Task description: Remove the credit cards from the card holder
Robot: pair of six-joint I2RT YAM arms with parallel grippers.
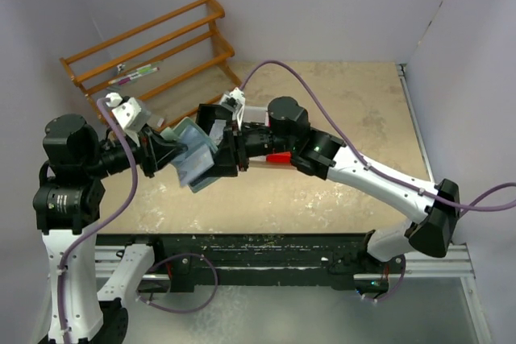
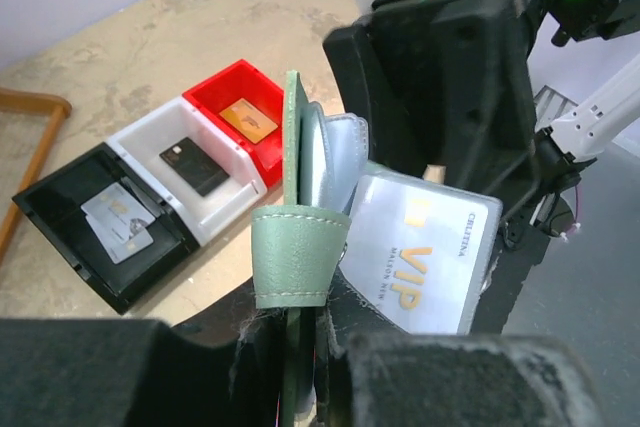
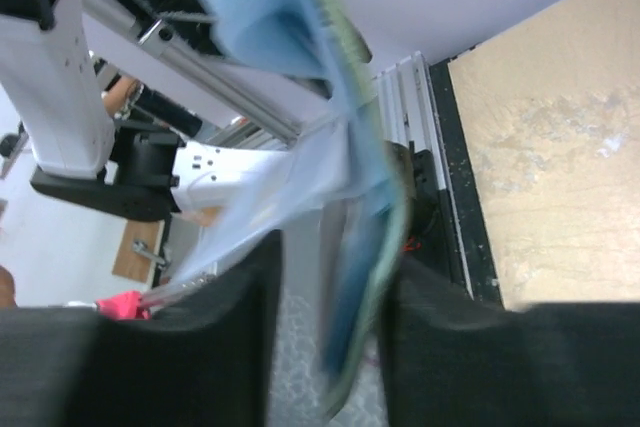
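Observation:
The grey-green card holder (image 1: pixel 196 159) hangs open above the table, teal inside. My left gripper (image 1: pixel 179 157) is shut on its cover edge (image 2: pixel 295 147), with the strap (image 2: pixel 300 257) just above the jaws. A silvery VIP card (image 2: pixel 420 247) in a clear sleeve fans out to the right. My right gripper (image 1: pixel 219 155) faces the holder; its jaws (image 3: pixel 330 347) stand open around the blurred cover and sleeves (image 3: pixel 370 197). An orange card (image 2: pixel 250 119) lies in the red bin (image 2: pixel 215 95), a black card (image 2: pixel 195 165) in the white bin (image 2: pixel 150 132), and silver cards (image 2: pixel 120 222) in the black bin (image 2: pixel 60 202).
A wooden rack (image 1: pixel 153 46) stands at the back left with a pen-like item (image 1: pixel 137 76) on it. The red bin (image 1: pixel 278 159) shows under my right arm. A black rail (image 1: pixel 266 251) runs along the table's near edge.

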